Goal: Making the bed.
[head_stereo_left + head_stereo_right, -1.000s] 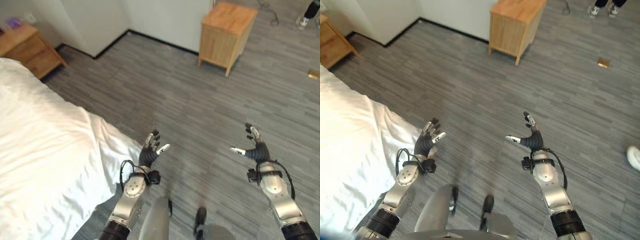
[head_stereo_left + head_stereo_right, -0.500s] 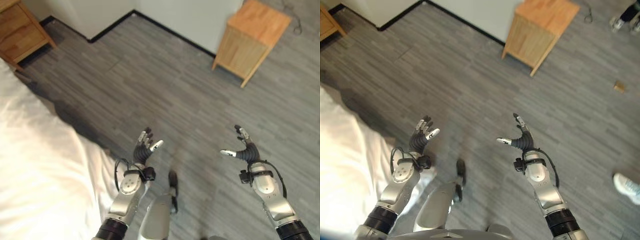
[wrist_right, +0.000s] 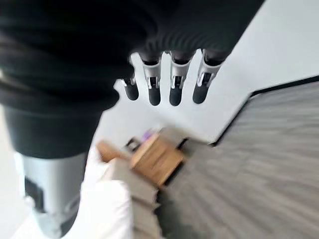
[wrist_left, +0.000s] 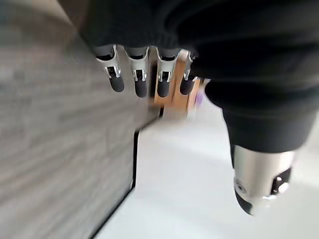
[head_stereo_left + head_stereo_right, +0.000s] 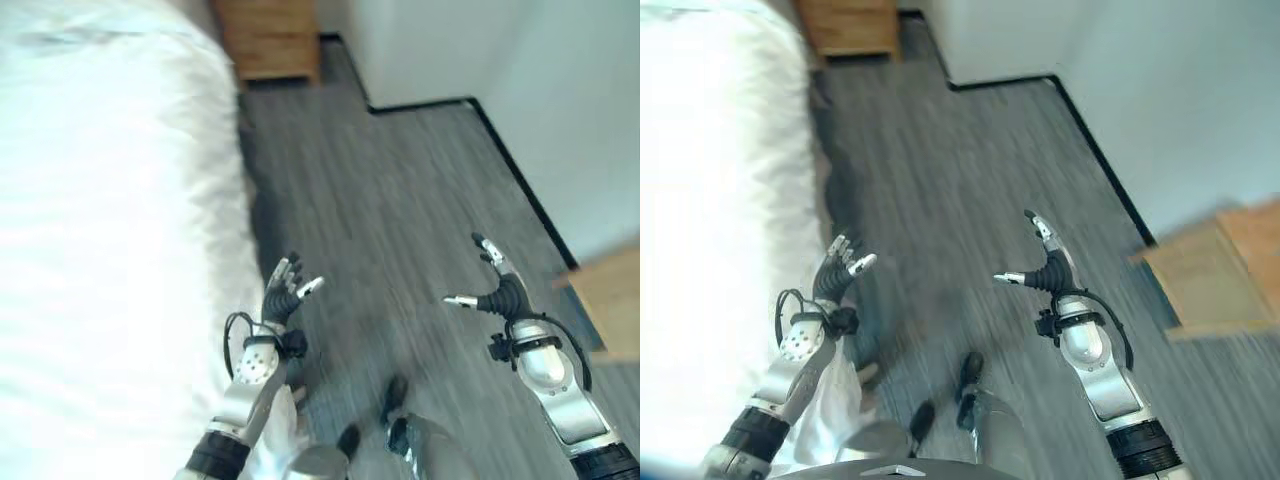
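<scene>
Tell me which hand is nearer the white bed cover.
Left. The left hand hangs open right beside the edge of the white bed cover, not touching it. The right hand is open over the grey floor, well away from the bed, toward the white wall.

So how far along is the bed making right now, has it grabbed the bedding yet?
Not yet. Nothing looks done: the white bedding lies on the bed to the robot's left, untouched. Nothing is in hand: the left hand hangs open over the grey floor beside the bed edge, and the right hand is open too. Reaching, gripping and straightening the bedding all remain.
</scene>
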